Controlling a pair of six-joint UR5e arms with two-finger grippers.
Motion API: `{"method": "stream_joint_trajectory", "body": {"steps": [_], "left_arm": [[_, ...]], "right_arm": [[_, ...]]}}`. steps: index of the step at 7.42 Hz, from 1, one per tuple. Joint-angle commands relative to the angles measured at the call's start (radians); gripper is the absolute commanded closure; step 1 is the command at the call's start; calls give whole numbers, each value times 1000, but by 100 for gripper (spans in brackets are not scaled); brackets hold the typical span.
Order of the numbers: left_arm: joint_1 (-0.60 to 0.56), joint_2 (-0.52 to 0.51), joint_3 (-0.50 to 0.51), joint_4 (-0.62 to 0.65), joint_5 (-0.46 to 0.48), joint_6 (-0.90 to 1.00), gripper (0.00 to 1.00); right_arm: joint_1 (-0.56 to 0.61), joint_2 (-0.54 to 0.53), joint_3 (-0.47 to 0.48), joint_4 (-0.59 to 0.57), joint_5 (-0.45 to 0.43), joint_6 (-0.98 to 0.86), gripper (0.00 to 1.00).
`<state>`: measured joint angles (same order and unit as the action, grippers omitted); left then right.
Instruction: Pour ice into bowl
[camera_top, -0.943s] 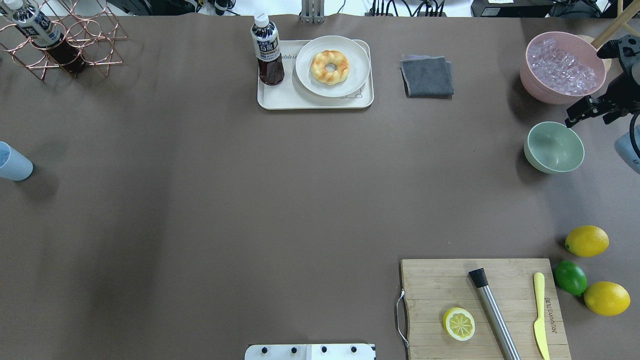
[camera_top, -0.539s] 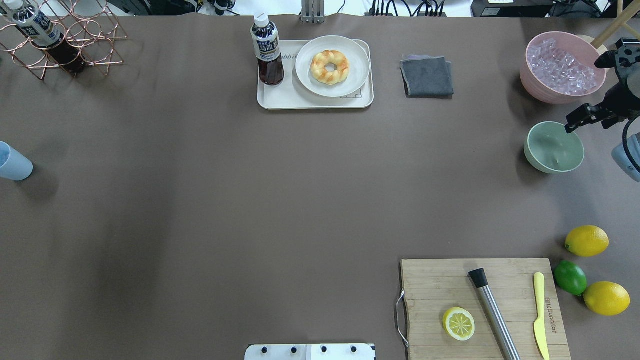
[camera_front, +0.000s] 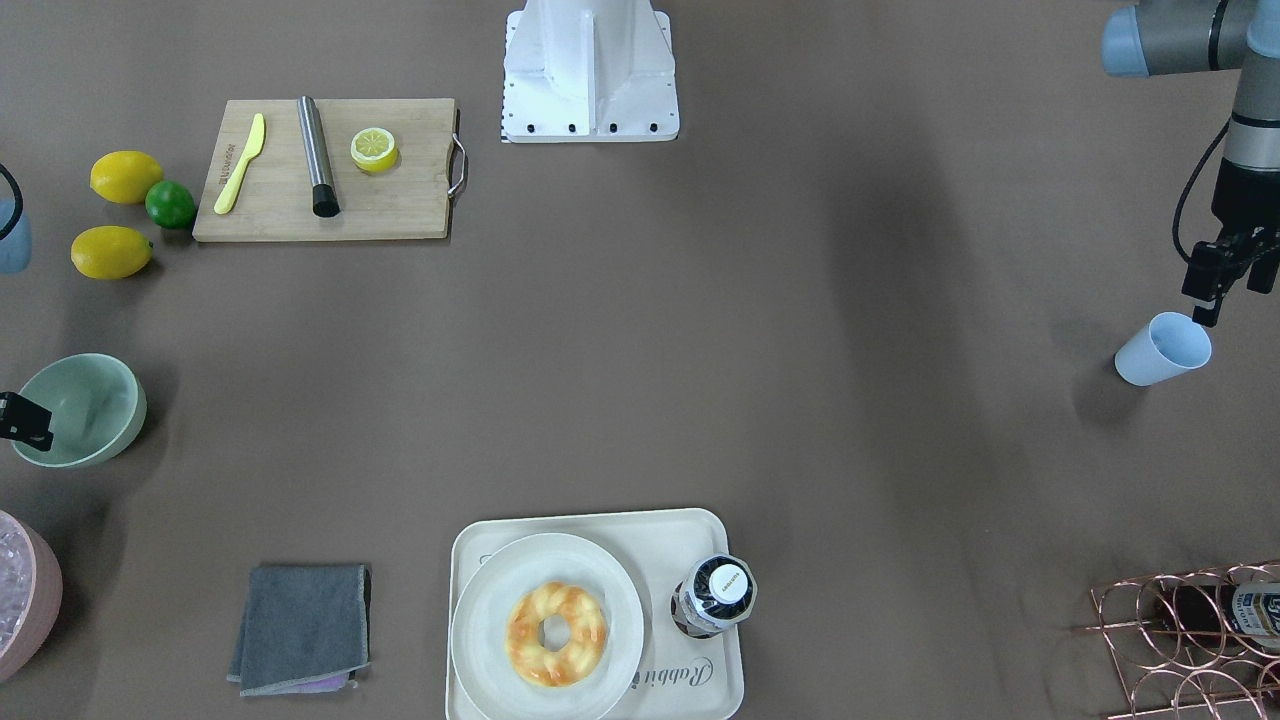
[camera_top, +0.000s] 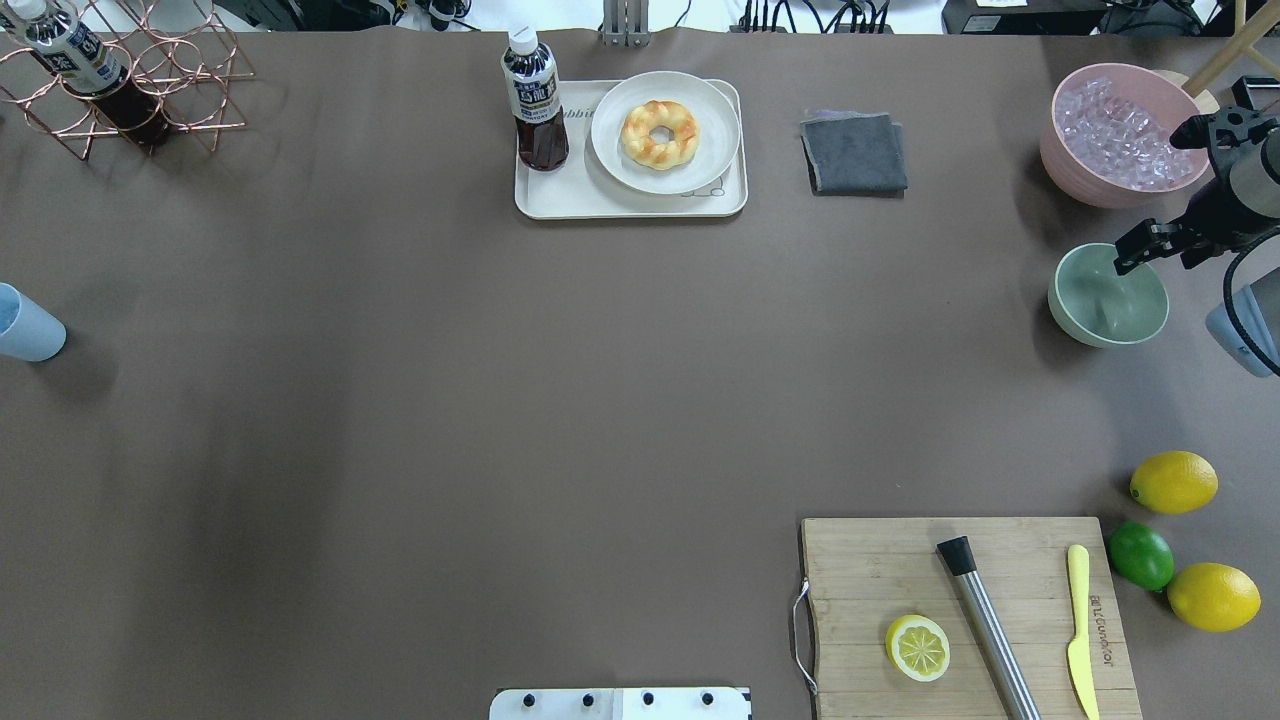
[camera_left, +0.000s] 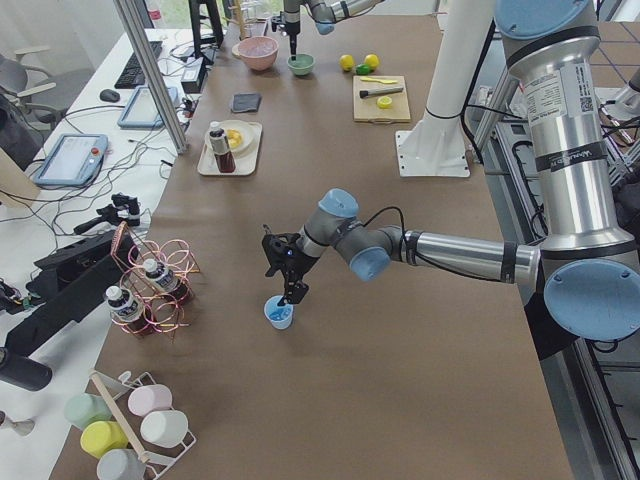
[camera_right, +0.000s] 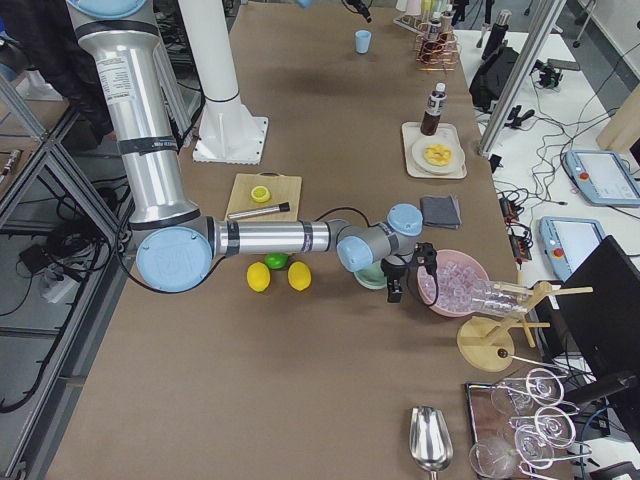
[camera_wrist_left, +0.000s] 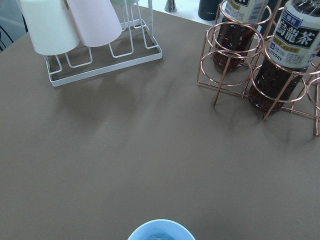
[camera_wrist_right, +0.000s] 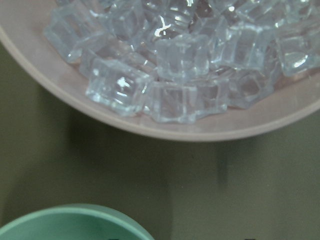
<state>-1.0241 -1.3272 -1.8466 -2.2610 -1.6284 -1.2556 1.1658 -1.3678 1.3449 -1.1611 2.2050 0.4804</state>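
Observation:
The mint-green bowl (camera_top: 1095, 312) stands at the table's right side and looks empty; it also shows in the front view (camera_front: 100, 395) and at the bottom of the right wrist view (camera_wrist_right: 75, 222). The ice (camera_top: 1120, 135) fills the pink tub (camera_top: 1055, 160) just beyond it, close up in the right wrist view (camera_wrist_right: 185, 60). My right gripper (camera_top: 1155, 255) is open and empty above the bowl's far right rim, between bowl and tub. My left gripper (camera_front: 1225, 285) is open just above the light blue cup (camera_front: 1163, 348) at the table's left edge.
A cutting board (camera_top: 900, 560) with a lemon half, a steel muddler and a yellow knife lies at the near right. Two lemons and a lime (camera_top: 1140, 555) sit beside it. A grey cloth (camera_top: 855, 150), a doughnut tray (camera_top: 540, 200) and a copper bottle rack (camera_top: 160, 90) stand at the back.
My right gripper has moved lower, staying over the green bowl's rim. The left side shows no change.

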Motion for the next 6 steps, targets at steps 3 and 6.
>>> {"method": "stream_joint_trajectory", "body": {"steps": [3,6], "left_arm": [[194,29,18,8,246,-79,3],[229,65,32,8,295,-106,3]], "right_arm": [[-15,-54,82,1,7,32,100],[-32,-83,95,30,10,32,100]]}}
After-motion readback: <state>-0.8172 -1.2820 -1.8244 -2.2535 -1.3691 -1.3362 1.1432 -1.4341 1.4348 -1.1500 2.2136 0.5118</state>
